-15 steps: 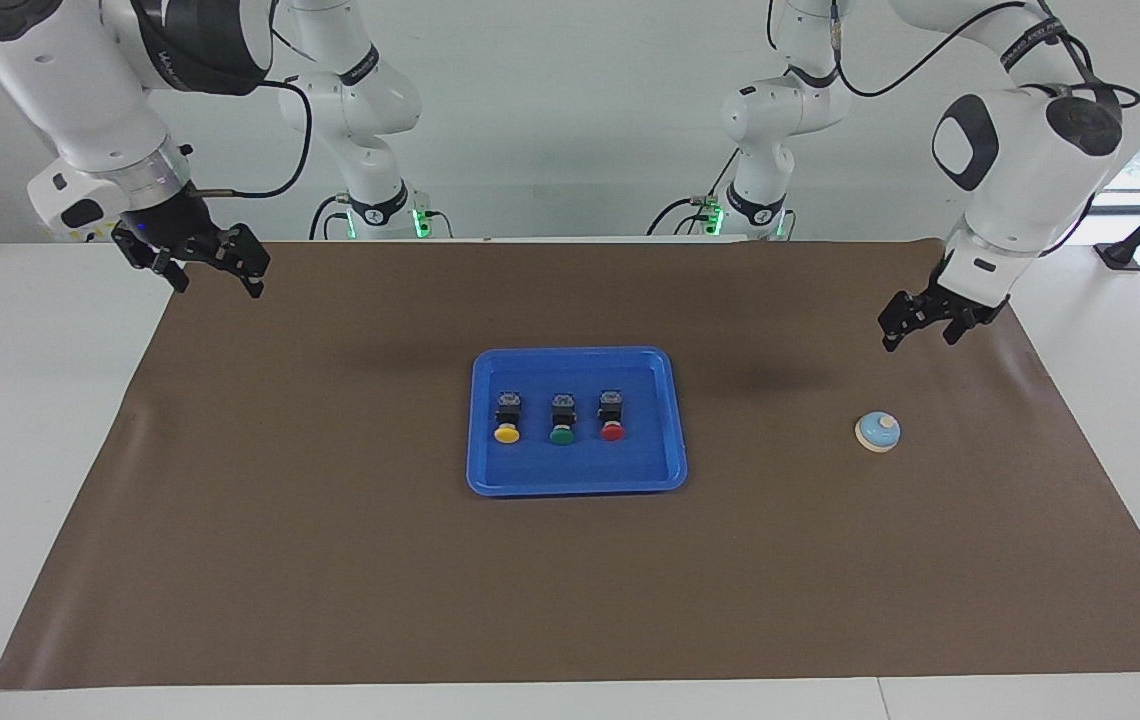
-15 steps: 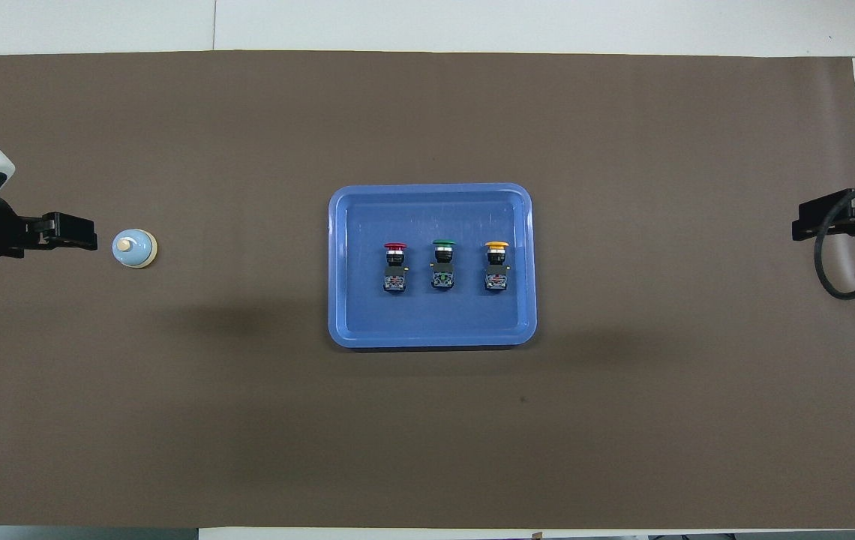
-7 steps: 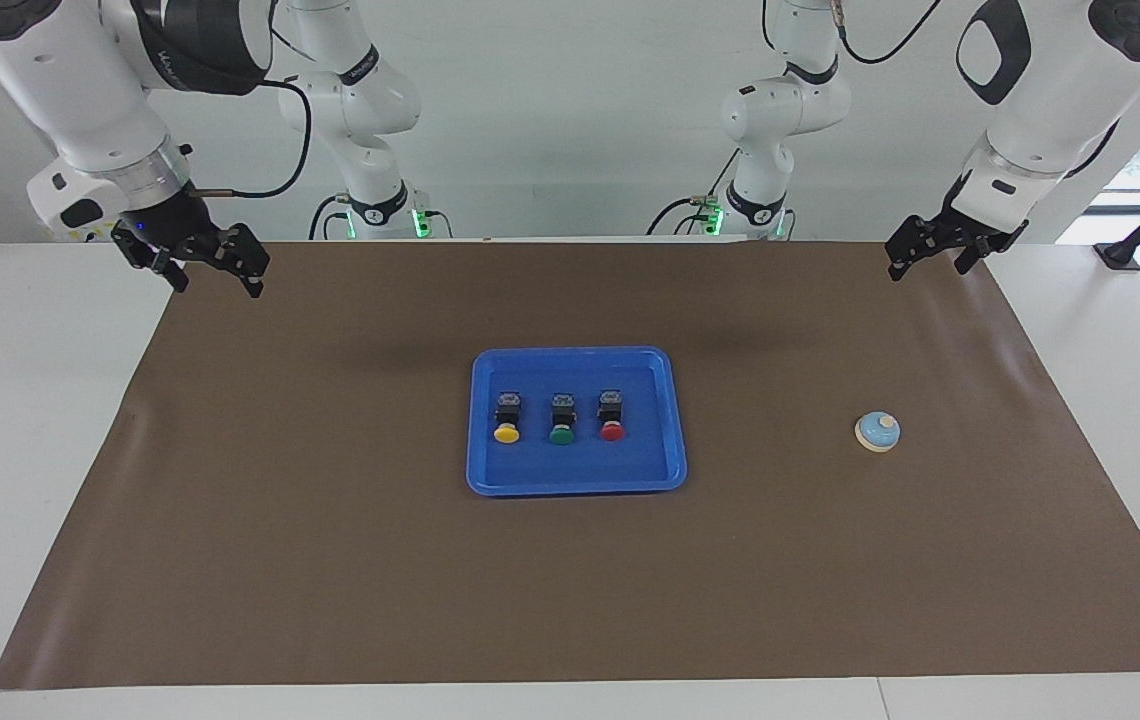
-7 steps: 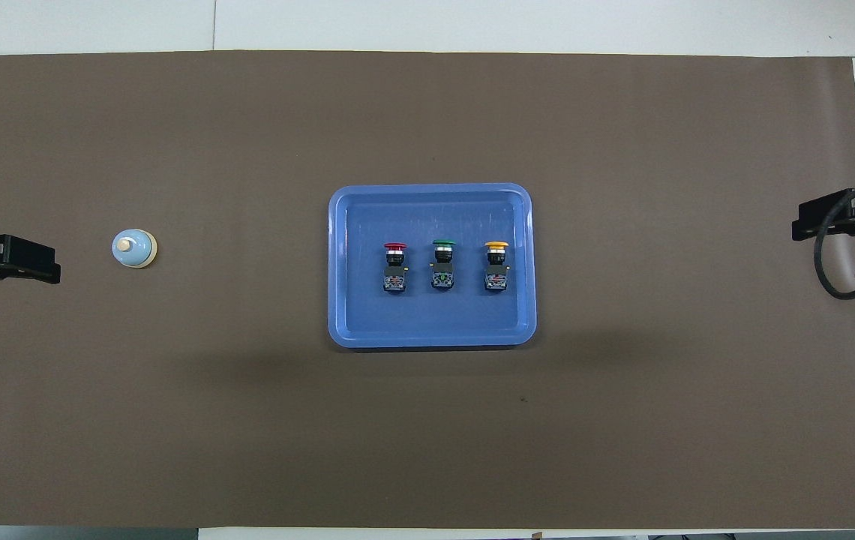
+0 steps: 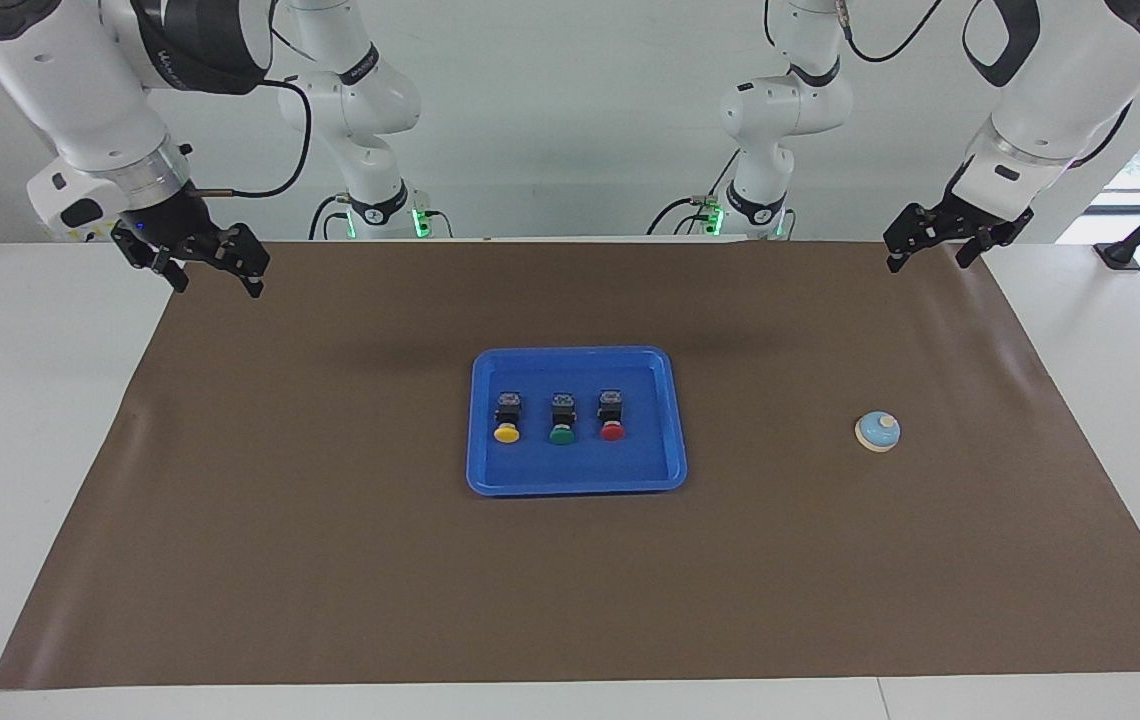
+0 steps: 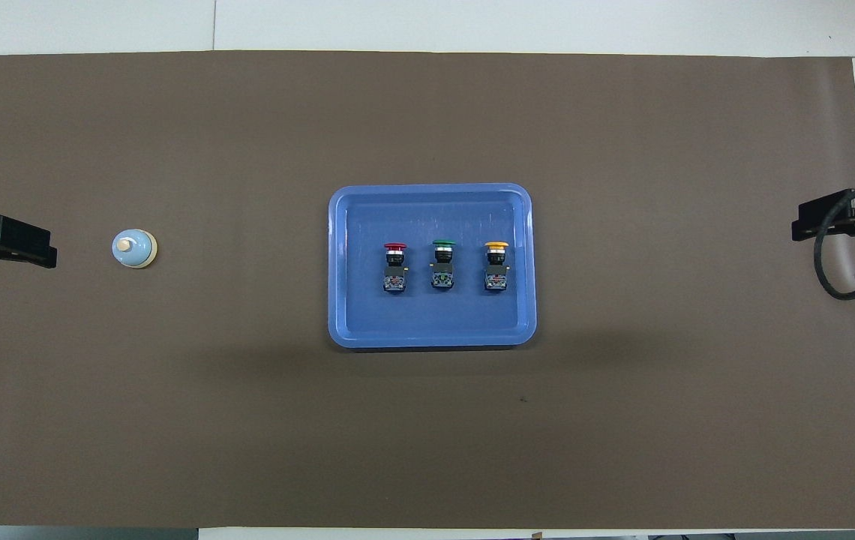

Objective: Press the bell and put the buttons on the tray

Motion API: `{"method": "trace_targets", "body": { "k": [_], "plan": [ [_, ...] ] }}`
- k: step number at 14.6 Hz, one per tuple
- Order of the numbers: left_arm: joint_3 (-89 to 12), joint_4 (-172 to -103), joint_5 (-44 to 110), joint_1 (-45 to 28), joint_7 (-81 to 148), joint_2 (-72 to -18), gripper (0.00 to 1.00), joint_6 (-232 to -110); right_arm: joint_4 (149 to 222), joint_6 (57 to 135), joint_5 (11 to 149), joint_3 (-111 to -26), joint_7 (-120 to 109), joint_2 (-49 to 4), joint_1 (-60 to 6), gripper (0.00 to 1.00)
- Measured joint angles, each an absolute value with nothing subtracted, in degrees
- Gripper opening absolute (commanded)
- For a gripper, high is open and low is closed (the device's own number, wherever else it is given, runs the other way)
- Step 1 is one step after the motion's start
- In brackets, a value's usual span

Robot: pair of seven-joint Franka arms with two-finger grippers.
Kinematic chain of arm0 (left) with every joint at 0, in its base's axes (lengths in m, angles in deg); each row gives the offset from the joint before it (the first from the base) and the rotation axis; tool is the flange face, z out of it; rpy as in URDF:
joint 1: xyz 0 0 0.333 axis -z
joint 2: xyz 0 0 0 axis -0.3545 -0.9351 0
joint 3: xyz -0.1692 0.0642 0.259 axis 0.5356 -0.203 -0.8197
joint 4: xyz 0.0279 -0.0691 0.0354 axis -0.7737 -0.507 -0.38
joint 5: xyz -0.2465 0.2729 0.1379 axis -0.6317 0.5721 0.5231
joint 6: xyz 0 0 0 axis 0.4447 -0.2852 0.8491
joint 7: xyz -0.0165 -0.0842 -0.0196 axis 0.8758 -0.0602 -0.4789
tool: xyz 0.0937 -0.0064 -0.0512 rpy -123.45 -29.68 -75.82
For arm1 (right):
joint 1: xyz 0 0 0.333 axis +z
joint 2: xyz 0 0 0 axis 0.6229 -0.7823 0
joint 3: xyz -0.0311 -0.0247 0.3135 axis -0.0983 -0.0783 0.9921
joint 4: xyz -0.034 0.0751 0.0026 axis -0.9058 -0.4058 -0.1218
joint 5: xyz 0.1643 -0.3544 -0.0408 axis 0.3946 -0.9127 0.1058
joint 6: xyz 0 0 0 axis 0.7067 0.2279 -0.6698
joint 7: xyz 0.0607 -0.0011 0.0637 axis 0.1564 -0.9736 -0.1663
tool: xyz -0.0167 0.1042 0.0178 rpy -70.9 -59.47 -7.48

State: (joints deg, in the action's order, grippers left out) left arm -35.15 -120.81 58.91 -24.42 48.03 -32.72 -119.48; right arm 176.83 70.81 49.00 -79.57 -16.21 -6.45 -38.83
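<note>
Brown mat (image 5: 330, 560): covers most of the table, flat.

Tray (image 5: 575, 353): lies mid-mat, between the two arms' ends. Looks like stiff, light plastic with a slick floor; likely slides if nudged. Best taken by the raised rim, though nothing calls for lifting it.

Left gripper (image 5: 928, 262): hangs near the middle of the mat's short edge at the left arm's end, claw spread wide, holding nothing.

Right gripper (image 5: 218, 285): waits near the middle of the mat's short edge at the right arm's end, claw wide, empty.

Bell (image 5: 878, 431): sits on the mat toward the left arm's end, well apart from the tray. Hard dome, probably too smooth to pinch; better pressed straight down on the cream knob.

Buttons: yellow button (image 5: 506, 418), green button (image 5: 562, 419) and red button (image 5: 612, 415) lie in a row on the tray, caps pointing away from the robots. Small, rigid, light; blocky black bodies give flatter grip faces than the round caps.
</note>
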Motion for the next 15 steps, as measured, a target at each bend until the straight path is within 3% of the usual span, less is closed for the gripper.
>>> {"method": "trace_targets", "body": {
  "k": [15],
  "plan": [
    [-35.33,-121.07,58.91,-23.42,48.02,-34.18,1.0,-119.54,176.83,70.81,49.0,-79.57,-16.21,-6.45,-38.83,1.0]
  ]
}}
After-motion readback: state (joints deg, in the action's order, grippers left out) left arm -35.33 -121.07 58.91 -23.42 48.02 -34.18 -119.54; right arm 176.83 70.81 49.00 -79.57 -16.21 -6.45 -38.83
